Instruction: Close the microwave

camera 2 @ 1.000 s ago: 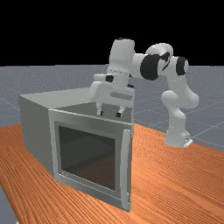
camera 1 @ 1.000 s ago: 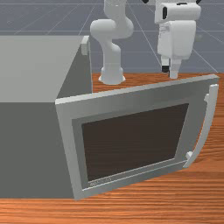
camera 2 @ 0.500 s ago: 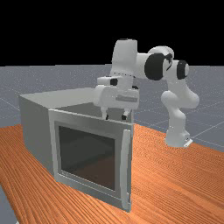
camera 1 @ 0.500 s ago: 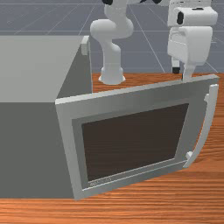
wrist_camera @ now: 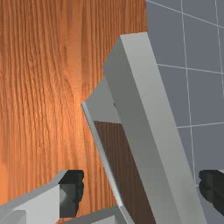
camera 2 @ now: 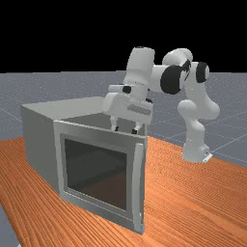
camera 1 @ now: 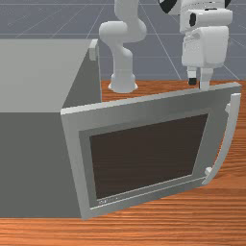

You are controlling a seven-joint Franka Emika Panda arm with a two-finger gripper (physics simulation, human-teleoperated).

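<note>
The brown worktop [camera 2: 193,202] lies low in the far view, running from the left edge to the right edge. On it is the big grey microwave [camera 1: 29,158]. It takes up the left side of the front view, and in the far view it sits at the left and middle. My white arm [camera 2: 195,116] stands at the right of the far view and reaches over toward the left.

The door [camera 1: 139,108] is not closed. It sticks out from the box, from the lower left of the front view over to the right edge. Its dark window [camera 1: 149,156] is in the lower middle there. My tool [camera 2: 125,130] is near the middle of the far view, pointing down at the door's top edge. In the front view I am at the upper right, just over that edge.

The long handle [camera 1: 231,137] is at the right edge of the front view, lower than my tool. My two fingers [wrist_camera: 71,192] are wide apart and not clamped on a thing. In the wrist view, the door runs between them.
</note>
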